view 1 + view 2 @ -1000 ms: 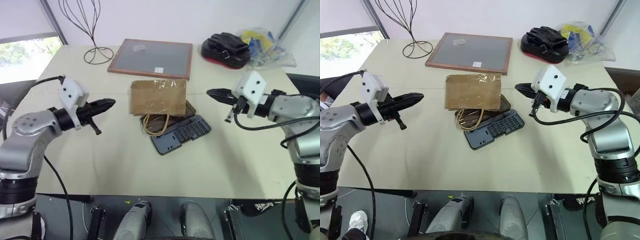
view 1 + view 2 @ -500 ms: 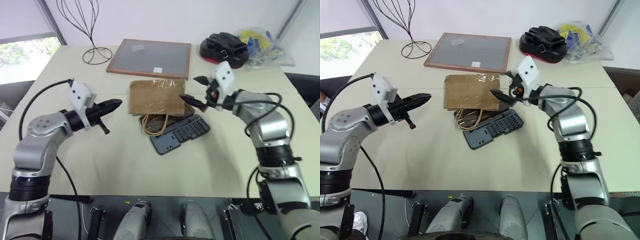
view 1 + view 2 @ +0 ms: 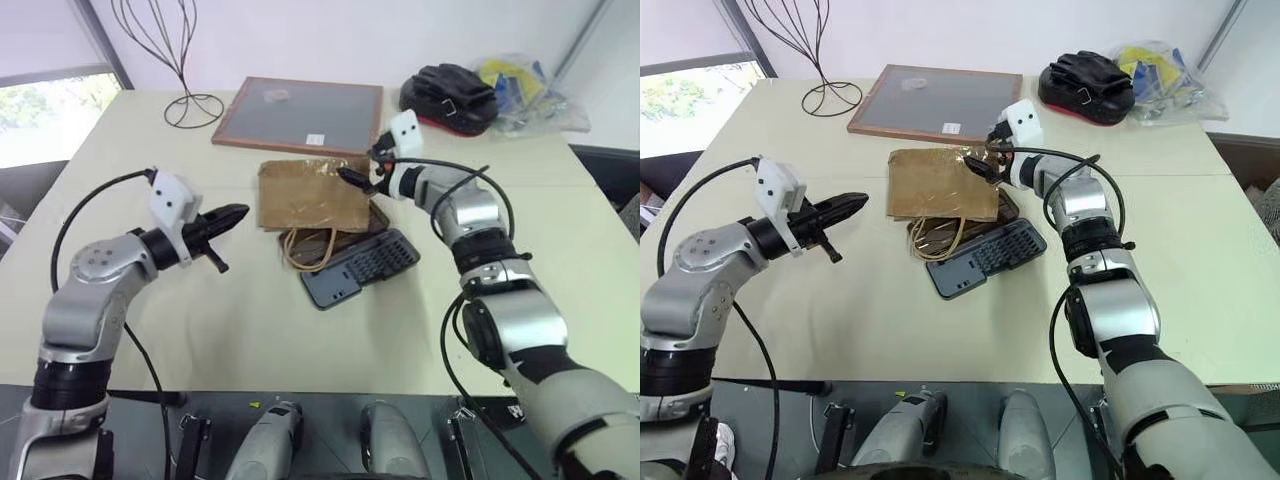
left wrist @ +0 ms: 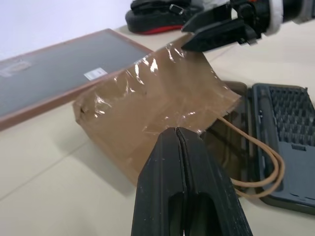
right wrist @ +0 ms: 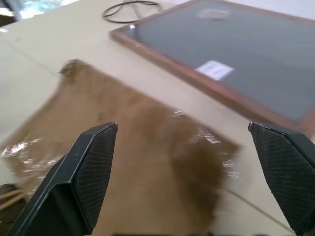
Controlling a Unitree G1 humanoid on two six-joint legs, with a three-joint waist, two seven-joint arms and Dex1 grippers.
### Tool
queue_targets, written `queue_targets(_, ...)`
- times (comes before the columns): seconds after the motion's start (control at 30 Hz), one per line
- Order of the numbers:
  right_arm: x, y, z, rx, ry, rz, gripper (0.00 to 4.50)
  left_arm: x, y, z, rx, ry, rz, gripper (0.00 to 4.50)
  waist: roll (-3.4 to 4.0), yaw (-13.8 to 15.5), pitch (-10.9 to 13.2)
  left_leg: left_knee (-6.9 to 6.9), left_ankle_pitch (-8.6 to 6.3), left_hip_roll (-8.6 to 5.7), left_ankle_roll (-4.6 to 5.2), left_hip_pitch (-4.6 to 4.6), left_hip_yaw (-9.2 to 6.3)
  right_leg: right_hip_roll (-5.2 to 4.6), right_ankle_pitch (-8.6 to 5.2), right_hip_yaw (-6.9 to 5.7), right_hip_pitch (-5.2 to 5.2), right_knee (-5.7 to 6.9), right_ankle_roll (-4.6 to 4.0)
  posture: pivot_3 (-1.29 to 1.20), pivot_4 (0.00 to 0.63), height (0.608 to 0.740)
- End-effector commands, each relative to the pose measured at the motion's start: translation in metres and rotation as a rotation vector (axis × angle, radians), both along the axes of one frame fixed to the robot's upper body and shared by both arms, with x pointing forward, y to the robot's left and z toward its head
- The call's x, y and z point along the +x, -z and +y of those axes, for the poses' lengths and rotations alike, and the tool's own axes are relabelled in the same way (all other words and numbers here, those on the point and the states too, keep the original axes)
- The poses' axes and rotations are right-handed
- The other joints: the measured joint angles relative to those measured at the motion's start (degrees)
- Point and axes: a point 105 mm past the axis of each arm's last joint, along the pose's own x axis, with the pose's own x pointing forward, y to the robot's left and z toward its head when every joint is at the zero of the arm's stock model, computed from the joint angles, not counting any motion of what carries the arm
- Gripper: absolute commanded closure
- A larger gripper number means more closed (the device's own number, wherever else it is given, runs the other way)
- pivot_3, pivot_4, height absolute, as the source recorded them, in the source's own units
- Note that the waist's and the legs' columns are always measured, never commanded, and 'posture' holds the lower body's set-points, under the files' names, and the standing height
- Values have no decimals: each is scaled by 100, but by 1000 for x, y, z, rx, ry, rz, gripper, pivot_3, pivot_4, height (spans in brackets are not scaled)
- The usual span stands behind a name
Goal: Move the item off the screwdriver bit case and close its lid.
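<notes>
The item, a crinkled brown paper bag (image 3: 315,195), lies flat over the hinged smoky lid (image 3: 379,216) of the screwdriver bit case. Its cord handles (image 3: 305,248) loop toward me. The case's grey tray (image 3: 362,267) with rows of bits lies open in front of the bag. My right gripper (image 3: 355,178) is open above the bag's far right corner, and its spread fingers (image 5: 83,172) have the bag (image 5: 147,162) between and beyond them. My left gripper (image 3: 235,213) is shut and hovers just left of the bag, pointing at it (image 4: 179,135).
A wood-framed grey board (image 3: 300,115) lies just behind the bag. A wire stand (image 3: 190,105) is at the back left. A black pouch (image 3: 450,95) and a crumpled plastic bag (image 3: 520,85) sit at the back right. Bare tabletop (image 3: 240,320) runs toward me.
My right gripper swung forward and to the left, from right of the case to the bag's far right corner, and opened. My left gripper has barely moved.
</notes>
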Motion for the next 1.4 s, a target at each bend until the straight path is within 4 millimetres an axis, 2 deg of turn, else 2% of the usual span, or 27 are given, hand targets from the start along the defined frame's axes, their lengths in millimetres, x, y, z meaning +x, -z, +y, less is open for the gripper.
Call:
queue_targets(0.03,6,-32,-5,4,25,-107,61,-4,-15,2,-8,-13,-62,4500,0,-44,0,-1,0,0,-1,0,0,0,0,0,0,1,0,0,150,734)
queue_targets(0.33,6,-3,5,18,-16,-9,61,0,-18,0,-12,-21,-75,4500,1,-146,0,-1,3,2,-4,1,0,3,2,2,-5,8,-3,0,150,734)
queue_targets(0.47,6,3,8,22,-24,10,61,-1,-17,3,-11,-39,-79,4500,1,-145,0,-1,3,2,-5,0,0,3,3,3,-4,8,-4,0,150,734)
queue_targets(0.73,5,9,18,23,-44,25,61,-5,-18,5,-13,-69,-91,4500,2,-193,0,-1,4,2,-7,0,0,4,3,4,-7,10,-4,0,150,734)
queue_targets(0.97,3,7,37,47,-90,22,61,-7,-19,9,-13,-99,-102,4500,2,-242,-1,-1,5,3,-9,0,0,5,4,6,-8,13,-5,0,150,734)
queue_targets(1.03,2,7,39,48,-96,17,604,-7,-19,9,-14,-102,-104,4500,2,-238,-1,-1,6,3,-10,0,0,6,4,7,-10,14,-6,0,150,734)
queue_targets(1.1,2,6,41,49,-99,13,1390,-7,-19,9,-17,-106,-106,4500,2,-238,-1,-1,6,3,-10,0,0,5,4,8,-10,14,-6,0,150,734)
queue_targets(1.27,2,6,43,49,-98,7,4153,-7,-19,9,-20,-114,-108,4500,3,-242,-1,-1,6,3,-10,0,0,7,4,9,-11,15,-6,0,150,734)
queue_targets(1.3,2,6,43,51,-97,7,4434,-6,-19,9,-21,-116,-109,4500,3,-243,-1,-1,6,3,-10,0,0,7,4,9,-12,15,-6,0,150,734)
queue_targets(1.4,3,5,42,57,-91,3,4434,-6,-19,9,-23,-119,-110,4500,3,-241,-1,-1,6,3,-10,0,1,7,4,10,-12,16,-6,0,150,734)
